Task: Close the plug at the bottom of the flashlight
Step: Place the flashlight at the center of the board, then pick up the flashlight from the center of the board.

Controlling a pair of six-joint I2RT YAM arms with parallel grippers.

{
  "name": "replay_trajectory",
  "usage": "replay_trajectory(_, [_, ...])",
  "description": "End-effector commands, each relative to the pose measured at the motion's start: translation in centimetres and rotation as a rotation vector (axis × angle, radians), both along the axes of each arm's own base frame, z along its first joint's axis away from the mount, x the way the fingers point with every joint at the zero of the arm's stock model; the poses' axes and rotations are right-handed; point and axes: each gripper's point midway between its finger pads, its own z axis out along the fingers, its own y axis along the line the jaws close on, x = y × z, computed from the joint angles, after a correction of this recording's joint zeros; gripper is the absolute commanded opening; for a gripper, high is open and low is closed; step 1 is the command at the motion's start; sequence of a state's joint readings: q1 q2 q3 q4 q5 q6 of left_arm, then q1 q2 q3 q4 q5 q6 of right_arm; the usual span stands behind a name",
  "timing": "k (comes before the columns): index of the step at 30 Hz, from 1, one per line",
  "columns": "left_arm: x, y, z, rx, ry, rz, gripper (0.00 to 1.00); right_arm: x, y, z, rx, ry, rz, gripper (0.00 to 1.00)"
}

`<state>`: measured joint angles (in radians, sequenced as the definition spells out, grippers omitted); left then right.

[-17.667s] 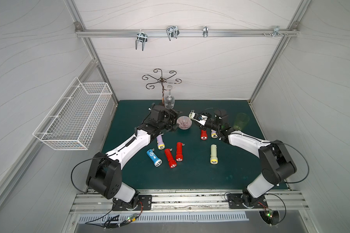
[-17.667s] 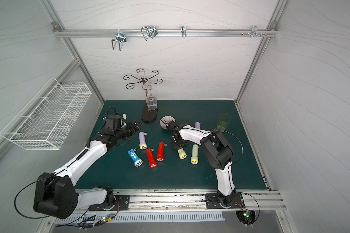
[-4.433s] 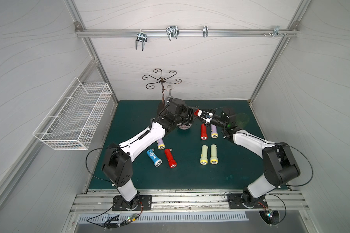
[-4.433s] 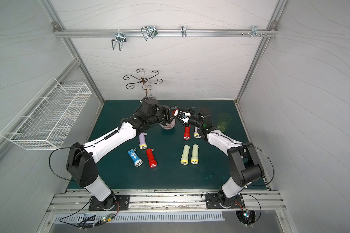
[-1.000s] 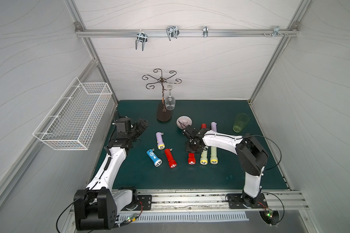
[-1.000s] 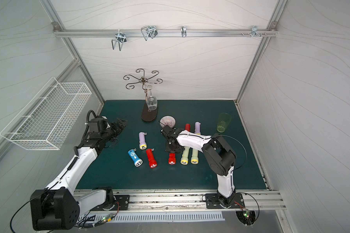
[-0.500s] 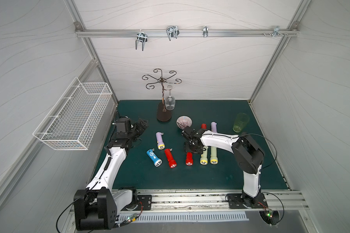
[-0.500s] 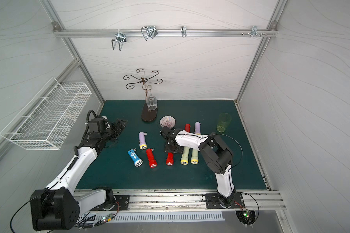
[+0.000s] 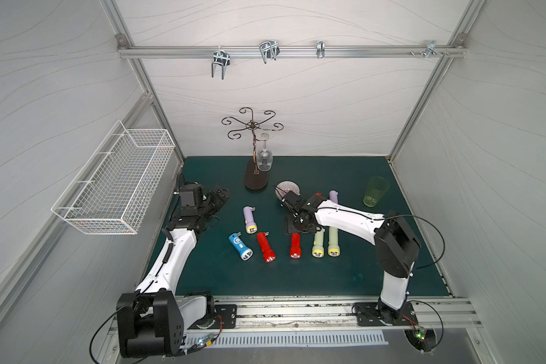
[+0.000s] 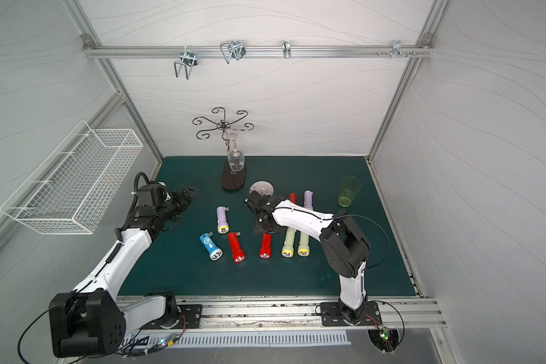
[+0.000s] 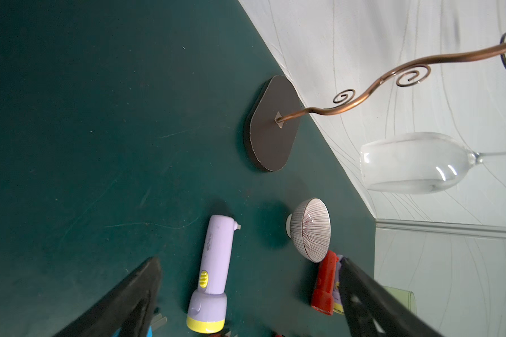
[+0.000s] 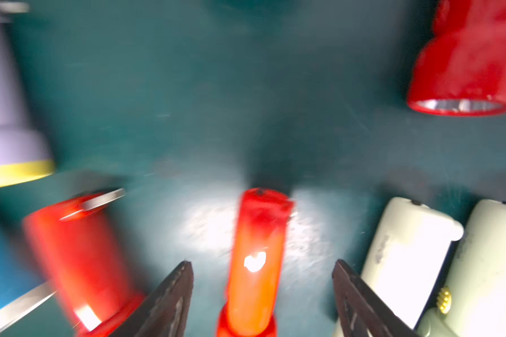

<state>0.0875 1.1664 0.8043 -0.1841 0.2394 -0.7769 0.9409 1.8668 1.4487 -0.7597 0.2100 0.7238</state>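
Several flashlights lie on the green mat (image 9: 297, 283). My right gripper (image 9: 297, 224) (image 10: 267, 225) hangs open low over the rear end of a red flashlight (image 9: 294, 246) (image 10: 264, 246). In the right wrist view this red flashlight (image 12: 257, 256) lies between the fingers of the right gripper (image 12: 262, 264) and touches neither; no prongs stick out of its rear end. A second red flashlight (image 9: 265, 248) (image 12: 76, 242) and a purple flashlight (image 9: 249, 217) (image 11: 216, 268) have their plug prongs sticking out. My left gripper (image 9: 221, 195) (image 11: 250, 262) is open and empty at the mat's left side.
A blue flashlight (image 9: 240, 246) lies left of the red ones, two pale green flashlights (image 9: 318, 242) right of them. A striped bowl (image 9: 287, 188), a glass stand (image 9: 255, 178) with a wine glass (image 9: 264, 159) and a green cup (image 9: 375, 191) stand behind. A wire basket (image 9: 117, 186) hangs on the left wall.
My right gripper has gone from shut to open and let go of the red flashlight, which now lies on the mat a little further left. The left arm has barely moved.
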Motion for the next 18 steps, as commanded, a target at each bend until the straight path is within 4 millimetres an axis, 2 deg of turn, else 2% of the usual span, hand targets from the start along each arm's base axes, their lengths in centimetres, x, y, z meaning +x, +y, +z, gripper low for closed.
replay_trajectory(1, [1.1, 1.5, 1.9, 0.048, -0.058, 0.028, 0.95, -1.6, 1.9, 1.7, -0.006, -0.037, 0.108, 0.77])
replay_trajectory(5, [1.0, 2.4, 1.7, 0.073, -0.049, 0.051, 0.95, -2.8, 5.3, 1.4, 0.019, -0.033, 0.206, 0.77])
replay_trajectory(11, [1.0, 2.6, 1.5, 0.07, -0.04, 0.059, 0.95, -4.2, 9.8, 0.3, 0.034, -0.024, 0.335, 0.76])
replay_trajectory(18, [1.0, 2.7, 1.4, 0.061, -0.039, 0.064, 0.95, -4.0, 11.5, -2.9, -0.015, 0.023, 0.358, 0.73])
